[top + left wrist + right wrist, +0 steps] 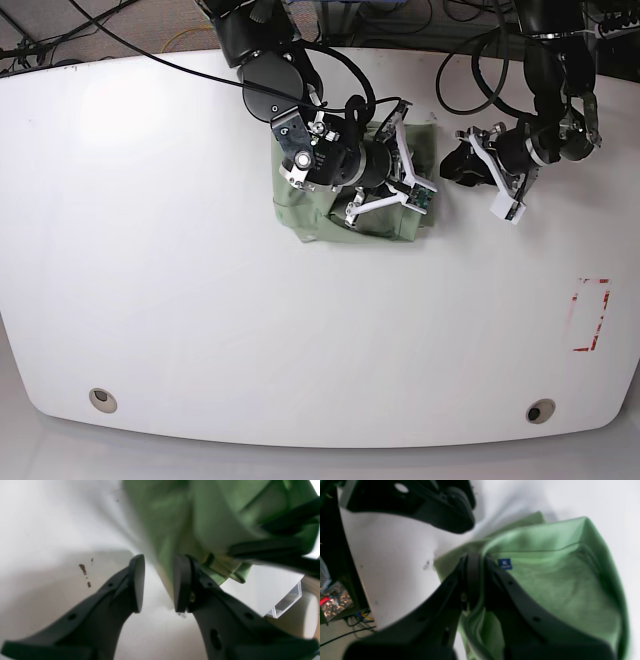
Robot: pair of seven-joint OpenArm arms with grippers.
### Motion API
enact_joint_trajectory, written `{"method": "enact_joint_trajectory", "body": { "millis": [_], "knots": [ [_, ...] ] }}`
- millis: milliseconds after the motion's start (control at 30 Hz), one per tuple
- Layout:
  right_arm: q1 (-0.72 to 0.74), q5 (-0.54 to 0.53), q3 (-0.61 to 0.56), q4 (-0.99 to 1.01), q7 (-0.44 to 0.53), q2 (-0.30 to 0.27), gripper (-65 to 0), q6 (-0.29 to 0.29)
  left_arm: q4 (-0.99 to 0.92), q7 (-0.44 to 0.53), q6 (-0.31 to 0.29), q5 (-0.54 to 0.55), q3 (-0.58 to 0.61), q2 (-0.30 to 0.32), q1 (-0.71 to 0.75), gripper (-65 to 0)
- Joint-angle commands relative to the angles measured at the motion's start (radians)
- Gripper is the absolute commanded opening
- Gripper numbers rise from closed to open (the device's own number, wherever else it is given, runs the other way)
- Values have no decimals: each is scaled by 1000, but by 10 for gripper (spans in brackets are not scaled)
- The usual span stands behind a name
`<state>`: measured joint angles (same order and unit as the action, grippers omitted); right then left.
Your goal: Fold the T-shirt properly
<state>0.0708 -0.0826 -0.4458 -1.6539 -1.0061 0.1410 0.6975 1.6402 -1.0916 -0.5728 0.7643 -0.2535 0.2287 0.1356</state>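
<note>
The pale green T-shirt (300,215) lies bunched up on the white table (200,300) near the far edge. My right gripper (400,165) is over its right side. In the right wrist view this gripper (473,558) is almost shut and empty above the T-shirt (557,585), just beside the small blue tag (505,563). My left gripper (452,165) hovers right of the cloth, apart from it. Its fingers stand open in the left wrist view (160,560), nothing between them, and the T-shirt (175,517) is just beyond them.
A red-outlined rectangle (590,315) is marked on the table at the right. Small brown stains (83,568) dot the surface near my left gripper. Cables run along the far edge. Two round holes (100,398) (540,410) sit near the front edge.
</note>
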Motion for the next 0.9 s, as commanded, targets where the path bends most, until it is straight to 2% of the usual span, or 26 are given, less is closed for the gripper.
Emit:
{"method": "enact_joint_trajectory", "body": {
  "millis": [0,167,267,533,733,867],
  "knots": [
    [28,-18,-2,36,43,15,-555,1,21,17,-2,21,-2,13,-11,-478],
    [30,-19,-18,17,43,16,-265,1,38,17,-2,21,-11,15,-15,-478],
    [17,-19,-71,-29,43,9,-160,1,73,17,-2,21,-54,30,-15,-478],
    [-55,-18,-74,-236,43,-24,-151,1,147,18,-2,21,-143,30,-37,-478],
    [-65,-19,100,-289,45,-42,-163,1,163,18,-2,25,-125,31,-60,-478],
    [-76,-19,250,-312,45,-53,-233,1,220,18,-2,19,-31,31,-64,-478]
  ]
}}
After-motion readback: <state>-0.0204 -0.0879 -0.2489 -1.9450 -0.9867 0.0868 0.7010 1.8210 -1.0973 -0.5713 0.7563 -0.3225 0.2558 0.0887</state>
